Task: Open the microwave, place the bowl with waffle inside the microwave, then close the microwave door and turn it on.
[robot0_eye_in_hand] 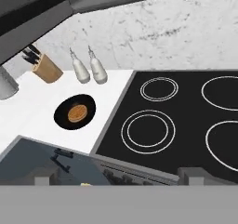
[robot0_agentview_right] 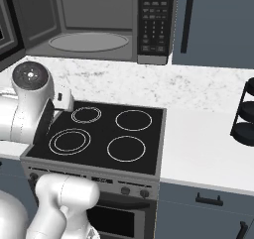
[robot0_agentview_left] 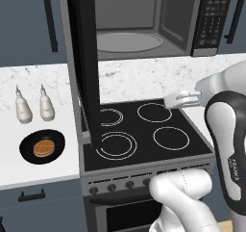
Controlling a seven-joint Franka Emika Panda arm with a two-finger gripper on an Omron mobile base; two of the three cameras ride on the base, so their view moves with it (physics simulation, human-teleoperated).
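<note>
The microwave (robot0_agentview_left: 144, 19) hangs above the stove with its grey cavity and glass turntable (robot0_agentview_left: 129, 42) showing. The microwave door (robot0_agentview_left: 85, 62) stands swung out toward me, edge-on, over the stove's left side. The bowl with waffle (robot0_agentview_left: 42, 147) sits on the white counter left of the stove, also seen as the bowl (robot0_eye_in_hand: 75, 111) in the hand view. My gripper (robot0_agentview_left: 169, 100) hovers high near the stove's front, pointing left, open and empty. In the hand view the gripper (robot0_eye_in_hand: 116, 179) looks down at the stove's front edge, with the bowl away to its left.
Two white bottles (robot0_agentview_left: 33, 107) stand behind the bowl, with a knife block (robot0_eye_in_hand: 46, 69) further left. The black four-ring stove (robot0_agentview_left: 158, 147) has knobs along its front. The keypad (robot0_agentview_right: 151, 22) is on the microwave's right. A black tiered rack (robot0_agentview_right: 245, 114) stands on the right counter.
</note>
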